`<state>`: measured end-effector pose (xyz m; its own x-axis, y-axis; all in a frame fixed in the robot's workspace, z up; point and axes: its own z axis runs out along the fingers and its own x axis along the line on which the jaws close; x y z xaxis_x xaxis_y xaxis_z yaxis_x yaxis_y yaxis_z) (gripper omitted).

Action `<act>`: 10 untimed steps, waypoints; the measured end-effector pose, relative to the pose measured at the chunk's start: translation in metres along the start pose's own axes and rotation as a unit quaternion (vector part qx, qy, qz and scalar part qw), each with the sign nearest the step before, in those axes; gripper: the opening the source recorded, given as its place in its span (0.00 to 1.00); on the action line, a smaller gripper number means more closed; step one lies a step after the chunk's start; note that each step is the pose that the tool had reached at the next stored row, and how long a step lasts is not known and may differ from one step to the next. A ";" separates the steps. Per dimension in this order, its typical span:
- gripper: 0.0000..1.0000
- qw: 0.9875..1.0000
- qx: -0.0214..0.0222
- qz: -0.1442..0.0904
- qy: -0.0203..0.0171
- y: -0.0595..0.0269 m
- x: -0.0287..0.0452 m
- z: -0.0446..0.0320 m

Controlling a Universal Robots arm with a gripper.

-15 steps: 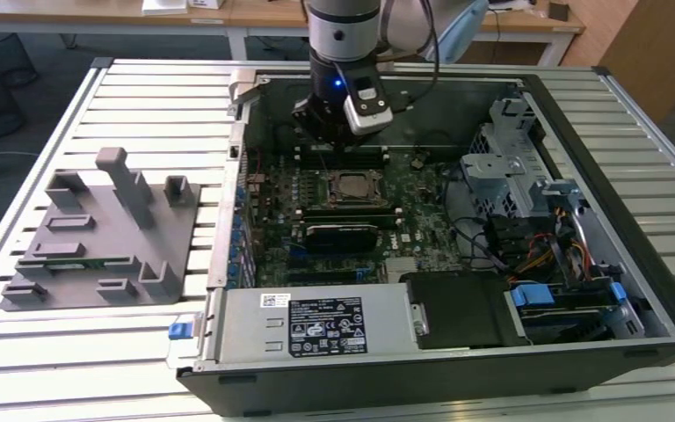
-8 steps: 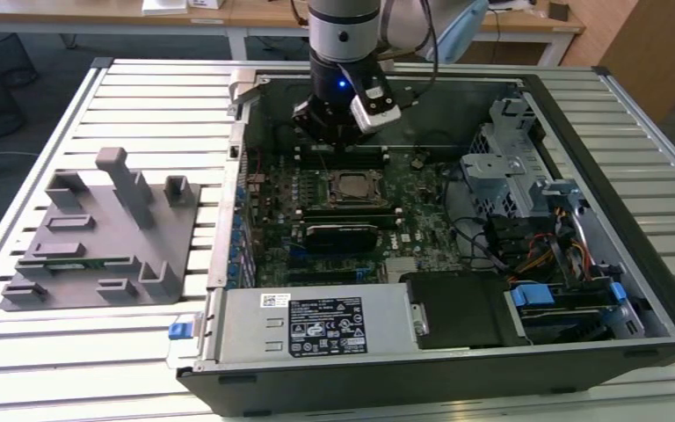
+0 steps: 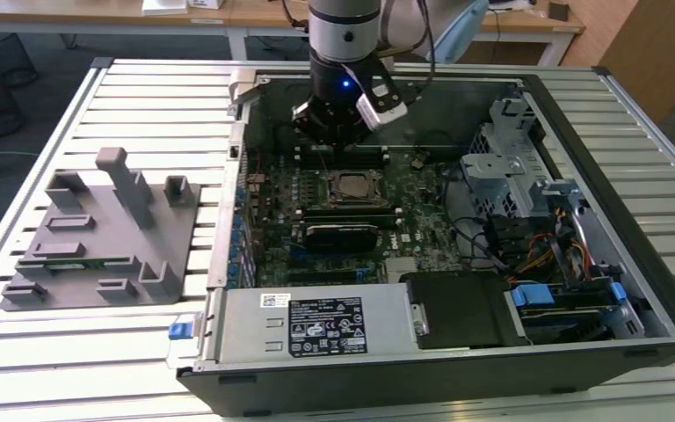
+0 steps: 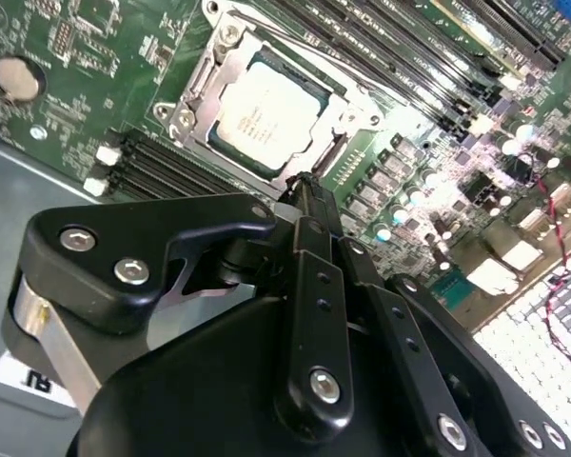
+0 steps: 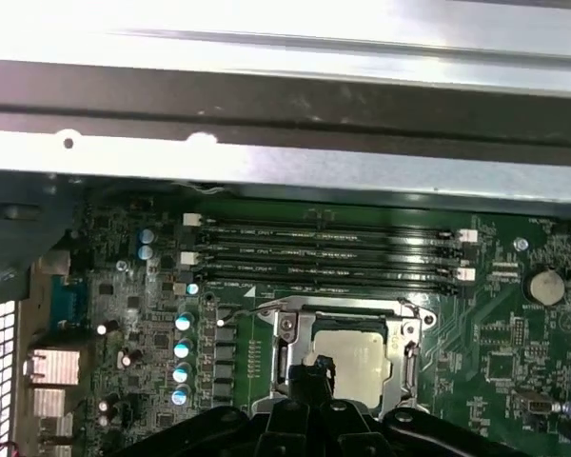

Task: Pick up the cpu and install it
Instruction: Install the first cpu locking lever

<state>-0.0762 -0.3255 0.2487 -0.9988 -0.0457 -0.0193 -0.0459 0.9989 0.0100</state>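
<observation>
The cpu (image 3: pixel 350 185), a small square chip with a dull silver top, lies flat in the metal-framed socket (image 4: pixel 192 95) on the green motherboard inside the open computer case. In both wrist views the cpu (image 4: pixel 266 112) (image 5: pixel 360 357) shows just beyond the black fingertips. My gripper (image 4: pixel 305 187) (image 5: pixel 310 367) hangs a little above the socket's edge, shut, with its fingers pressed together and nothing between them. In the exterior view the arm (image 3: pixel 344 83) reaches down into the case, toward its far side, just behind the socket.
A grey plastic tray (image 3: pixel 97 237) lies outside the case on the exterior view's left, with a green memory stick (image 3: pixel 74 261) in it. Memory slots (image 5: pixel 324 252) run beside the socket. Case walls, a drive cage (image 3: pixel 502 167) and a power supply (image 3: pixel 314 321) hem in the motherboard.
</observation>
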 end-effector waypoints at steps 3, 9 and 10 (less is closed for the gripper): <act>0.11 1.000 0.000 -0.001 0.001 0.0006 0.0027 -0.0003; 0.11 1.000 0.000 -0.004 0.001 0.0015 0.0211 -0.0007; 0.11 1.000 0.000 -0.004 0.001 0.0016 0.0239 -0.0008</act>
<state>-0.1001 -0.3251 0.2490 -0.9984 -0.0539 -0.0167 -0.0541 0.9985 0.0099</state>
